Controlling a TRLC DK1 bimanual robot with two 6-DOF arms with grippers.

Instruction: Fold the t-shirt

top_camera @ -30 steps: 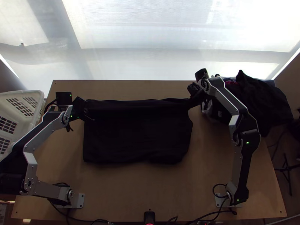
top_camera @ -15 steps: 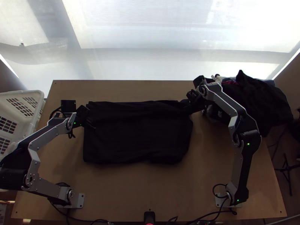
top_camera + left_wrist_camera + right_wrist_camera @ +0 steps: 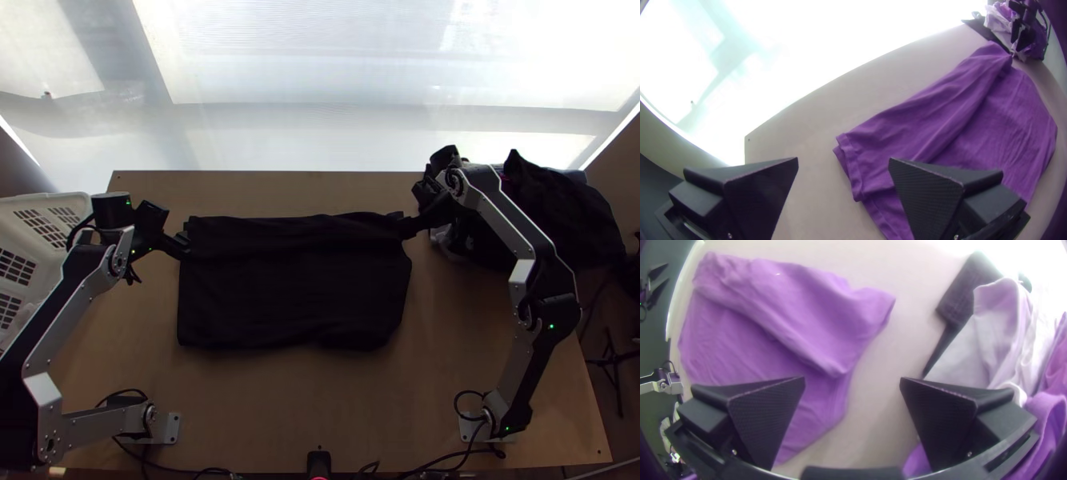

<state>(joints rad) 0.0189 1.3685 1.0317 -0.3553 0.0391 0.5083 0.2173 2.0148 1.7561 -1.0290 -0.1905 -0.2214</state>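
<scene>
T-shirt [image 3: 296, 292] on the bench [image 3: 320, 400], mid-bench between the two arms, laid out as a wide, roughly rectangular shape, already folded at least once; long edges run left to right, far edge slightly wavy, near edge fairly straight; the left wrist view shows layered hems at one corner plus a long slanting ridge across the cloth; the right wrist view shows a top layer with a soft, wrinkled edge lying over the rest; left tool [image 3: 186, 245] at the shirt's far left corner, its two flat black fingers wide apart, nothing clamped between them; right tool [image 3: 407, 228] at the far right corner, fingers also well apart, nothing clamped; can't tell if either one touches the cloth; heap of clothes [image 3: 564, 220] at the bench's far right, bunched, spilling past the side edge, some pale cloth [image 3: 991, 338] in it on the side toward the shirt; dark flat piece [image 3: 971, 289] beside that pale cloth; white basket [image 3: 76, 202] with slotted walls off the bench's left side, partly cut off by the view's edge; small black device [image 3: 319, 462] at the middle of the near edge, cables on both sides of it.
</scene>
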